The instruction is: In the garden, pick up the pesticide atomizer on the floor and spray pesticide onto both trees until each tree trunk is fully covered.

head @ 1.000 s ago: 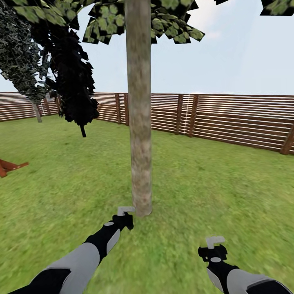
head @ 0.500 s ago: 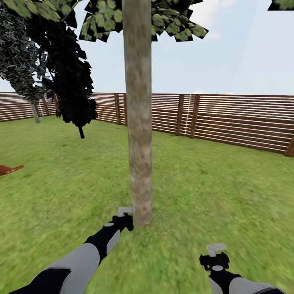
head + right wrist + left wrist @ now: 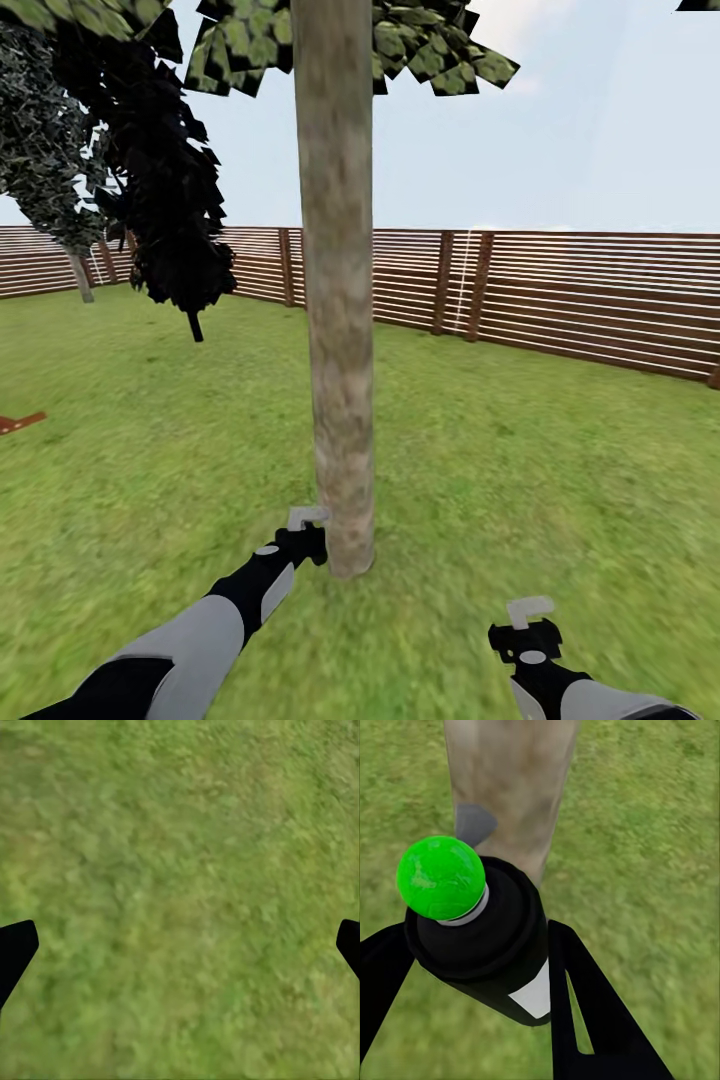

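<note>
A thick grey-brown tree trunk (image 3: 338, 300) rises straight ahead from the lawn, with its blocky green canopy (image 3: 430, 50) at the top of the head view. My left gripper (image 3: 303, 540) sits low beside the trunk's base, just to its left. In the left wrist view this gripper (image 3: 484, 971) is shut on the pesticide atomizer (image 3: 487, 945), a dark bottle with a white label and a bright green ball (image 3: 441, 877) on top, and the trunk (image 3: 510, 787) stands close behind it. My right gripper (image 3: 525, 628) hovers over grass at the lower right, open and holding nothing (image 3: 180, 949). I see no white specks on the bark.
A brown slatted fence (image 3: 580, 295) rings the lawn (image 3: 550, 460). A dark narrow tree (image 3: 175, 220) stands at the back left, with another leafy tree (image 3: 45, 150) beyond it. A red-brown wooden piece (image 3: 20, 422) pokes in at the left edge.
The view has closed in on the trunk, which looms larger with its base lower in the picture. My right gripper has dropped slightly. The left gripper still holds the atomizer.
</note>
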